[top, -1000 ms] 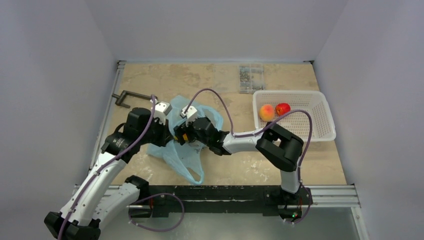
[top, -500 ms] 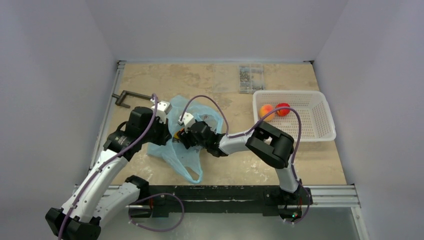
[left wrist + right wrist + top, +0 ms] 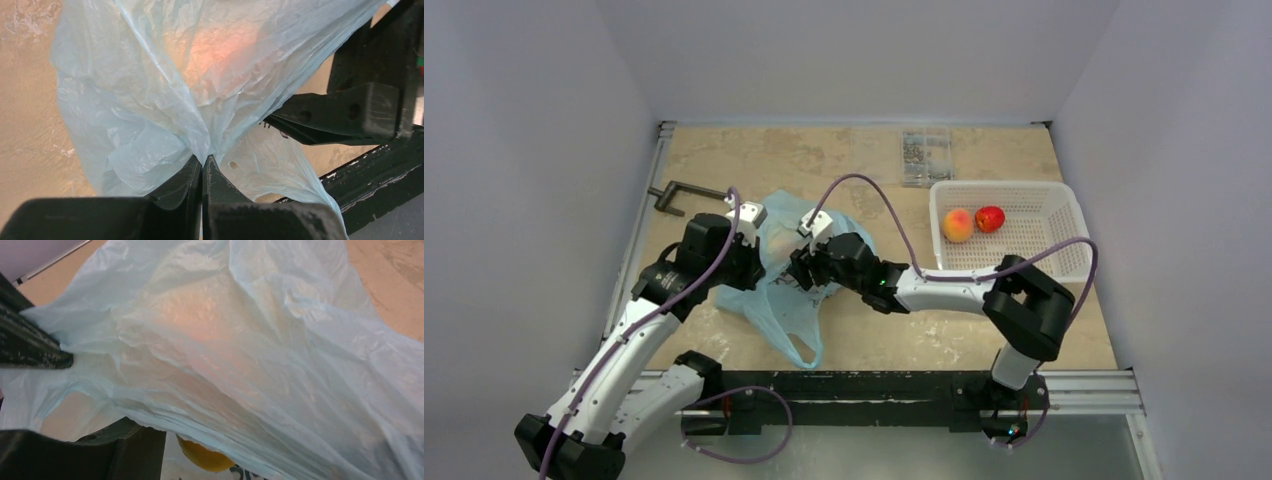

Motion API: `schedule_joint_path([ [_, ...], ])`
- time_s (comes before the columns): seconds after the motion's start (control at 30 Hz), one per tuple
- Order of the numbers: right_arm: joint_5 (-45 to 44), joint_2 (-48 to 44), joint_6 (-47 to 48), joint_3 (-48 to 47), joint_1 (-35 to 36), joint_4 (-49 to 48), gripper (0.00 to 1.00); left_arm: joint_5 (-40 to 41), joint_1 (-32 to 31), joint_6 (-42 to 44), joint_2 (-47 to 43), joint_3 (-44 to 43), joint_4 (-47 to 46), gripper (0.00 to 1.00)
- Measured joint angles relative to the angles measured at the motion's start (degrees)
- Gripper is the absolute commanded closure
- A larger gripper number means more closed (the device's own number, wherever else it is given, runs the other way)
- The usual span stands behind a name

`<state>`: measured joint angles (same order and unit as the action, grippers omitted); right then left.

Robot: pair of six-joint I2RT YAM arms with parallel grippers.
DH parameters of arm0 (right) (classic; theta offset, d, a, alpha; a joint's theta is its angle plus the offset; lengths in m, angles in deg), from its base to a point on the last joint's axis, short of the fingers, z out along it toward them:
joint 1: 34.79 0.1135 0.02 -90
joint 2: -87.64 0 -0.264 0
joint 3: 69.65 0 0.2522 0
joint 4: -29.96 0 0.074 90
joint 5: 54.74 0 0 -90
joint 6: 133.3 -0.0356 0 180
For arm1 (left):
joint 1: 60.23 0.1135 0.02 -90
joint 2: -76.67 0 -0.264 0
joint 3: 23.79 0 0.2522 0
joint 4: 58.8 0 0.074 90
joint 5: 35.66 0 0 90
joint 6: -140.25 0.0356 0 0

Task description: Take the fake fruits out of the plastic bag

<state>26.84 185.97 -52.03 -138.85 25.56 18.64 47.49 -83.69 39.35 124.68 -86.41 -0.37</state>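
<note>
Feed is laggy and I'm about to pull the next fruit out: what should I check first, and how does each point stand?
1. Left gripper pinches bag: ok.
2. Right gripper at the bag: ok.
3. Right gripper closed on a fruit: cannot tell.
4. Yellow fruit in right wrist view: ok, partly under the bag.
5. Basket has room: ok; peach and red fruit sit in one corner.

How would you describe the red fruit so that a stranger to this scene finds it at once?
Find the white basket on the right side of the table. Two round fruits lie in its far left corner. The red fruit is the right one, darker than the peach-orange fruit beside it.
</note>
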Motion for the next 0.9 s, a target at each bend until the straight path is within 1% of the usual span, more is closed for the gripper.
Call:
schedule_joint_path([
  [0.2,0.6,-7.0,-1.7,7.3,0.1,2.8,1.00,2.0,-0.3,-0.1,-0.3,0.0,0.5,1.00],
  [0.37,0.6,-17.5,-2.1,16.0,0.1,4.5,1.00,3.2,-0.3,-0.3,-0.9,0.0,0.9,1.00],
  [0.47,1.2,-24.5,-1.7,19.5,0.1,5.2,1.00,3.5,-0.3,-0.5,-1.2,0.0,0.9,1.00],
  [0.7,1.8,-39.1,-1.4,20.0,0.1,8.0,1.00,3.7,-0.3,-0.5,-1.6,0.0,0.9,1.00],
  [0.77,0.2,-43.4,-1.5,20.0,0.1,8.2,1.00,3.7,-0.3,-0.5,-1.6,0.0,0.8,1.00],
  [0.9,-5.4,-47.9,-1.5,19.6,-0.1,9.0,1.00,3.7,-0.3,-0.5,-1.6,0.0,0.8,1.00],
])
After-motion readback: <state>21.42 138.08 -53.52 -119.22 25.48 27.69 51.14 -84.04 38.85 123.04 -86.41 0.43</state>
